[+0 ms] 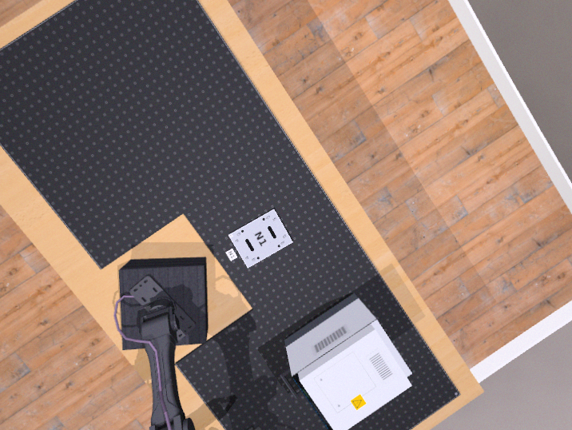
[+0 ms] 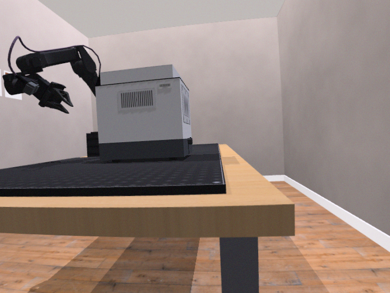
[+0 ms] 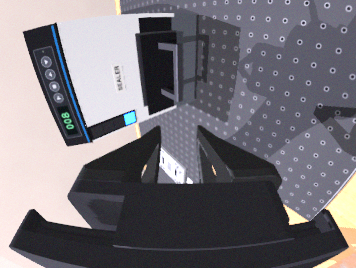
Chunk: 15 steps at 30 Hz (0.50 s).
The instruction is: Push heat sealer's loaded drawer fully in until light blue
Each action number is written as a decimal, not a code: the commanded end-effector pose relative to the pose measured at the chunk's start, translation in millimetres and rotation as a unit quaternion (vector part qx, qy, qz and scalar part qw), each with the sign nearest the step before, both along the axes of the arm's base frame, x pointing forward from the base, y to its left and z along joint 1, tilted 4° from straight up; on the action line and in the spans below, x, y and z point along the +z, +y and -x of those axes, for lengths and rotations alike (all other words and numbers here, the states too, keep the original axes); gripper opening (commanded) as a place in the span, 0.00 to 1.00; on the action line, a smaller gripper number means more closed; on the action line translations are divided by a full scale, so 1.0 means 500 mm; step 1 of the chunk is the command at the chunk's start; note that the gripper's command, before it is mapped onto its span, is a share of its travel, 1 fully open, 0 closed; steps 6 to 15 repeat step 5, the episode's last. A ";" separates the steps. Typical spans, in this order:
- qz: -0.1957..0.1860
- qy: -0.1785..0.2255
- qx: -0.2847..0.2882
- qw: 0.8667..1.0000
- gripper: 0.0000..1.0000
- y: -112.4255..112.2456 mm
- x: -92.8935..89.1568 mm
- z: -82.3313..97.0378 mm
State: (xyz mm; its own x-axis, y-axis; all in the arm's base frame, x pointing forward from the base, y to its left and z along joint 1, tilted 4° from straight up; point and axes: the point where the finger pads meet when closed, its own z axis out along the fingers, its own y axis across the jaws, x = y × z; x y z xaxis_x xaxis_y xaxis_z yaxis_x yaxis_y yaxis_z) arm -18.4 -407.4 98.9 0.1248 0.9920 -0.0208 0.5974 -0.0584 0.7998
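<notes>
The white heat sealer stands upright on the black perforated mat near the table's corner. In the wrist view its dark drawer front with a bar handle sits close against the body, and the small light beside it is blue. A blue strip and a green display run along the control panel. The seal sheet and sealing frame are hidden inside. My gripper hangs in the air, well away from the sealer's front, with its fingers a little apart and nothing between them.
A white mounting plate marked N1 with a small white tag lies on the mat between the arm base and the sealer. The wooden table edge runs close behind the sealer.
</notes>
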 end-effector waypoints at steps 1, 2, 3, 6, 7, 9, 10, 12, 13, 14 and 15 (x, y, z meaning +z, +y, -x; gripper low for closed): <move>0.015 0.003 0.004 1.000 0.30 -0.011 0.017 0.002; 0.015 0.003 0.004 1.000 0.30 -0.011 0.017 0.002; 0.015 0.003 0.004 1.000 0.30 -0.011 0.017 0.002; 0.015 0.003 0.004 1.000 0.30 -0.011 0.017 0.002; 0.015 0.003 0.004 1.000 0.30 -0.011 0.017 0.002; 0.015 0.003 0.004 1.000 0.30 -0.011 0.017 0.002; 0.015 0.003 0.004 1.000 0.30 -0.011 0.017 0.002; 0.015 0.003 0.004 1.000 0.30 -0.011 0.017 0.002; 0.015 0.003 0.004 1.000 0.30 -0.011 0.017 0.002; 0.015 0.003 0.004 1.000 0.30 -0.011 0.017 0.002; 0.015 0.003 0.004 1.000 0.30 -0.011 0.017 0.002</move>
